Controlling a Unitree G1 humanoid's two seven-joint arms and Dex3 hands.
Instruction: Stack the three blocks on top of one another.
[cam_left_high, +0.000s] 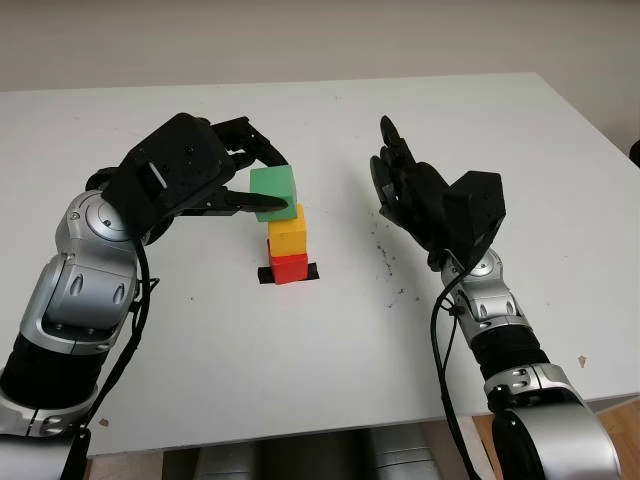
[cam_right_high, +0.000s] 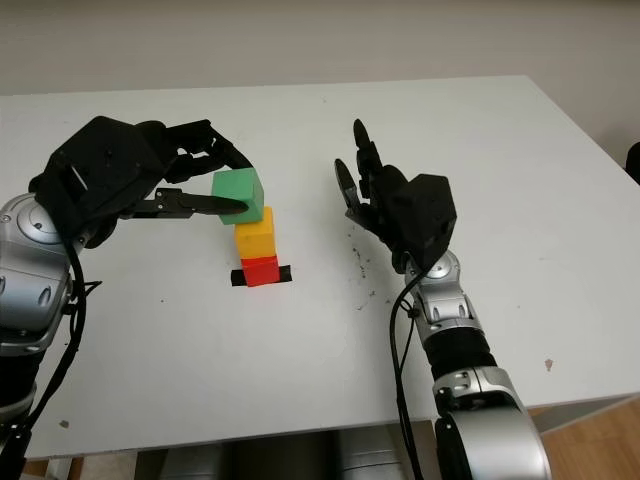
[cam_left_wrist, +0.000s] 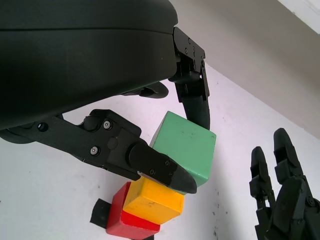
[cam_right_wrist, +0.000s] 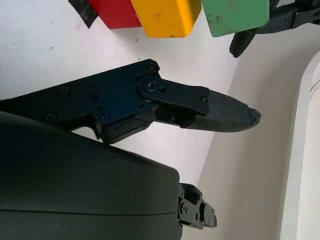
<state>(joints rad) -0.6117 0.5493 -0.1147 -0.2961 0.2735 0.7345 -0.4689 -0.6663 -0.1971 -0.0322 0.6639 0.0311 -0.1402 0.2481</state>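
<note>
A red block (cam_left_high: 289, 267) sits on a black tape mark (cam_left_high: 265, 275) in the middle of the white table (cam_left_high: 300, 370). A yellow block (cam_left_high: 289, 232) is stacked on the red one. A green block (cam_left_high: 271, 190) is at the top of the yellow block, tilted and shifted a little to the left; whether it touches the yellow block I cannot tell. My left hand (cam_left_high: 285, 186) comes in from the left and is shut on the green block (cam_left_wrist: 185, 147), thumb below and fingers above. My right hand (cam_left_high: 400, 180) is open, raised to the right of the stack and apart from it.
Small dark specks (cam_left_high: 385, 265) mark the table between the stack and my right forearm. The table's front edge (cam_left_high: 350, 425) runs close below both arms. Its right edge (cam_left_high: 600, 150) lies beyond the right hand.
</note>
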